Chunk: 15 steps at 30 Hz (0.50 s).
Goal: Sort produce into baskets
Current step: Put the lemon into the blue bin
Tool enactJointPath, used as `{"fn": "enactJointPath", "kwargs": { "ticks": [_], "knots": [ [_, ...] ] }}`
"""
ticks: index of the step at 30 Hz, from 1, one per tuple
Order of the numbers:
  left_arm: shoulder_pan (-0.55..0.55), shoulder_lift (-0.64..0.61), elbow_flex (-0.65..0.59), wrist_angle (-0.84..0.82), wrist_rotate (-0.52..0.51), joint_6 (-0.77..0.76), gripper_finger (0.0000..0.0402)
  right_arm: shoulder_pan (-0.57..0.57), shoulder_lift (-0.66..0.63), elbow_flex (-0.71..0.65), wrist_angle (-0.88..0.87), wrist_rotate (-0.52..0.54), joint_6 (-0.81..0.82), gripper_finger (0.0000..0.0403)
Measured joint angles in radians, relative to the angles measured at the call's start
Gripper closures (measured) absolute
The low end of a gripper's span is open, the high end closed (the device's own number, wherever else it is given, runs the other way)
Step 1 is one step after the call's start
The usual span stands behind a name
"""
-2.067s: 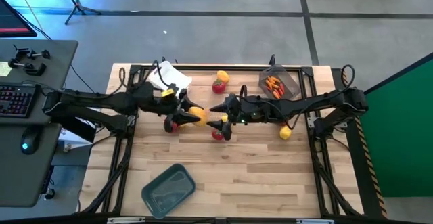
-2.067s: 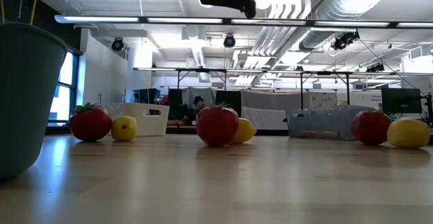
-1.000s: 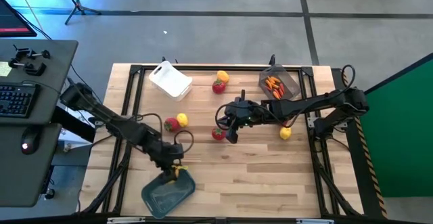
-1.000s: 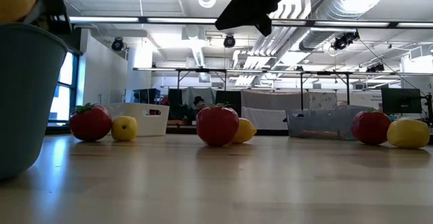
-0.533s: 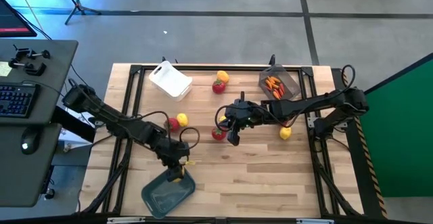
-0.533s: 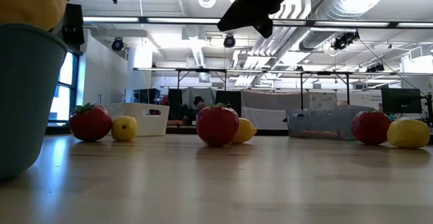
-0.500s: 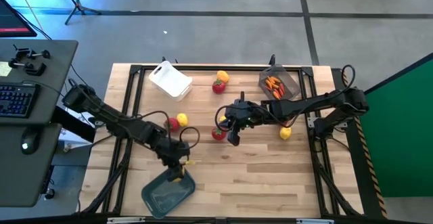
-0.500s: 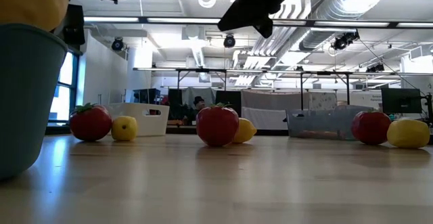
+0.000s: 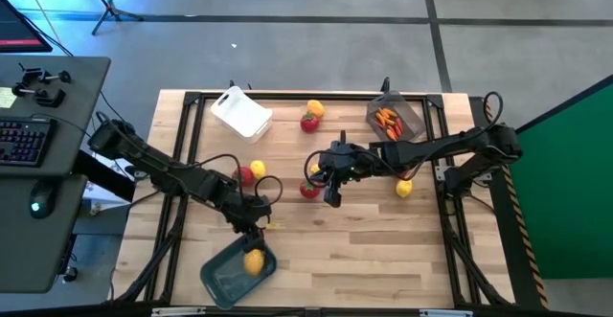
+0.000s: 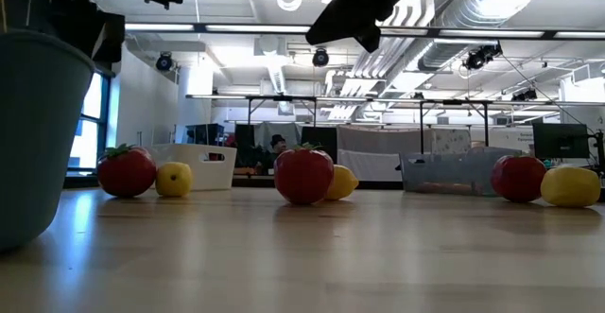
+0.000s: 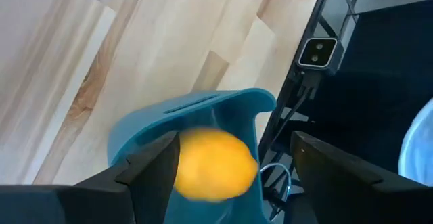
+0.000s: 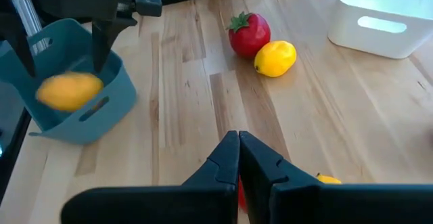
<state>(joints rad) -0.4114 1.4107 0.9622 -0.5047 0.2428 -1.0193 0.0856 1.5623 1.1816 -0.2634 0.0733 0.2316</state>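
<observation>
My left gripper [image 9: 252,229] hangs open over the grey-blue basket [image 9: 230,272] at the table's near left. A yellow-orange oval fruit [image 9: 254,260] is below its fingers, inside the basket's rim; in the left wrist view this fruit [image 11: 213,164] shows blurred between the two spread fingers, above the basket [image 11: 196,112]. My right gripper [image 9: 332,198] is shut with nothing in it at mid-table, just right of a red fruit [image 9: 308,190]. In the right wrist view the shut gripper [image 12: 238,149] points toward a red fruit and a yellow one.
A red fruit [image 9: 245,174] and a yellow one [image 9: 258,169] lie left of centre. Another pair [image 9: 310,116] lies at the far edge, and a yellow fruit [image 9: 404,189] at right. The white basket [image 9: 240,112] stands far left. The dark basket [image 9: 407,116], far right, holds orange-red pieces [image 9: 386,119].
My left gripper has opened over the grey-blue basket and let go of the yellow-orange fruit, which has dropped from between its fingers down into the basket. My right gripper has shut and moved down.
</observation>
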Motion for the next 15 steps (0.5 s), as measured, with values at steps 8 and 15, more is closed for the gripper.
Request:
{"fn": "enactJointPath", "kwargs": {
  "ticks": [8,15],
  "knots": [
    [0.015,-0.002,0.077,-0.028,0.0,0.123,0.0132,0.0,0.0,0.0,0.0,-0.001,-0.035,0.0403],
    [0.067,-0.009,0.18,-0.085,-0.011,0.244,0.0141,0.0,0.0,0.0,0.0,-0.001,-0.057,0.0403]
  ]
}}
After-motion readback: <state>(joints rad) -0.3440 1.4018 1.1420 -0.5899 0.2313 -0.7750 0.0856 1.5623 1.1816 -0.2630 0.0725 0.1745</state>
